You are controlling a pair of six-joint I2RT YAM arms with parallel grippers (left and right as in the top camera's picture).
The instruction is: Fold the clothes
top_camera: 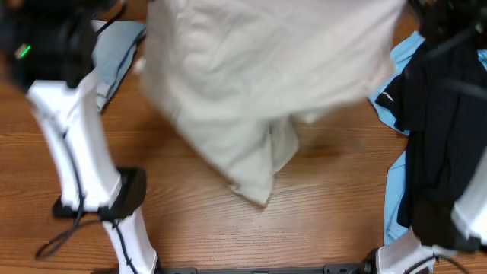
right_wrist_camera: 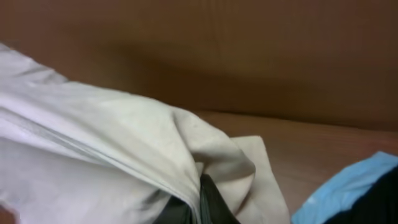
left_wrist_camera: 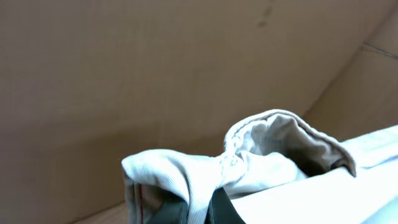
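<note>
Gripping beige clothes, left claw, right claw; open table wood in front

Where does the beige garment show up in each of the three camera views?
Overhead: the beige garment fills the top centre and hangs to a point below mid-frame.
Left wrist: it is bunched at the lower centre and right.
Right wrist: it covers the left and bottom.
Shared landmark: the sky-blue top, at the right overhead and in the right wrist's lower right corner; the left wrist view lacks it.
</note>
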